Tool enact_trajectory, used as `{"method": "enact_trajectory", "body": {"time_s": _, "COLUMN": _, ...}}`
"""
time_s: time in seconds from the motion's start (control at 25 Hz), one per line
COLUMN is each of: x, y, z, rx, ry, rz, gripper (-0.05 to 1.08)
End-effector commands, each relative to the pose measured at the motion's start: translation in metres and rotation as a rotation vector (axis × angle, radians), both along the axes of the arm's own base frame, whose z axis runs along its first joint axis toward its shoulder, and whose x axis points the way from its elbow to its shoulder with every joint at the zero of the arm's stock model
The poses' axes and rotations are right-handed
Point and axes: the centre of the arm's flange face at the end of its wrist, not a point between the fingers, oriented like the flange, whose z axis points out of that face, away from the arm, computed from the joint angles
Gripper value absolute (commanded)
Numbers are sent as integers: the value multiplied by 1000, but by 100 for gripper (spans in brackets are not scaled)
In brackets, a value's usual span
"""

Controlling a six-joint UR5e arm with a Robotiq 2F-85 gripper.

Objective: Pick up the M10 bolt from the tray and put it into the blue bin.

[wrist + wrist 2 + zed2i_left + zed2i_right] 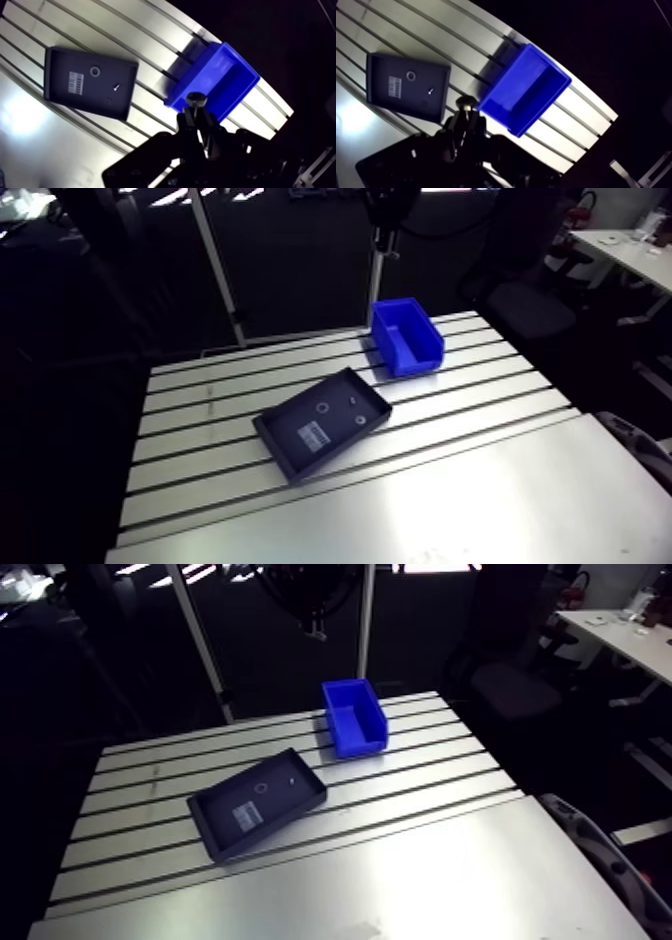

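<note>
In the wrist view my gripper (196, 112) is shut on the M10 bolt (196, 100). The bolt's dark head sticks out past the fingertips. The gripper hangs high over the table, with the bolt head over the near rim of the blue bin (215, 82). The bin (405, 336) stands open and looks empty near the table's back edge. The black tray (285, 450) lies askew in the middle of the table, apart from the bin. It holds a white label (76, 82), a ring-shaped washer (94, 72) and a small screw (116, 87).
The slotted table (200, 438) gives way to a smooth metal plate (450, 508) at the front. A slanted metal post (215, 268) rises behind the back edge, and another post (377, 278) stands just behind the bin.
</note>
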Motion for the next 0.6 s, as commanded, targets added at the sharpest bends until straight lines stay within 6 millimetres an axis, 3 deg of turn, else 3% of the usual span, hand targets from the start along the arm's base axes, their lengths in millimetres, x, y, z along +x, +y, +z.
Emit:
{"method": "enact_trajectory", "body": {"time_s": 0.04, "x": -1, "y": 19, "z": -16, "rx": -14, "ry": -76, "rz": 328, "gripper": 107}}
{"method": "enact_trajectory", "body": {"time_s": 0.2, "x": -3, "y": 36, "z": -30, "rx": -26, "ry": -101, "rz": 478, "gripper": 107}}
{"method": "enact_trajectory", "body": {"time_s": 0.6, "x": -12, "y": 50, "z": -69, "rx": 35, "ry": -188, "rz": 679, "gripper": 107}}
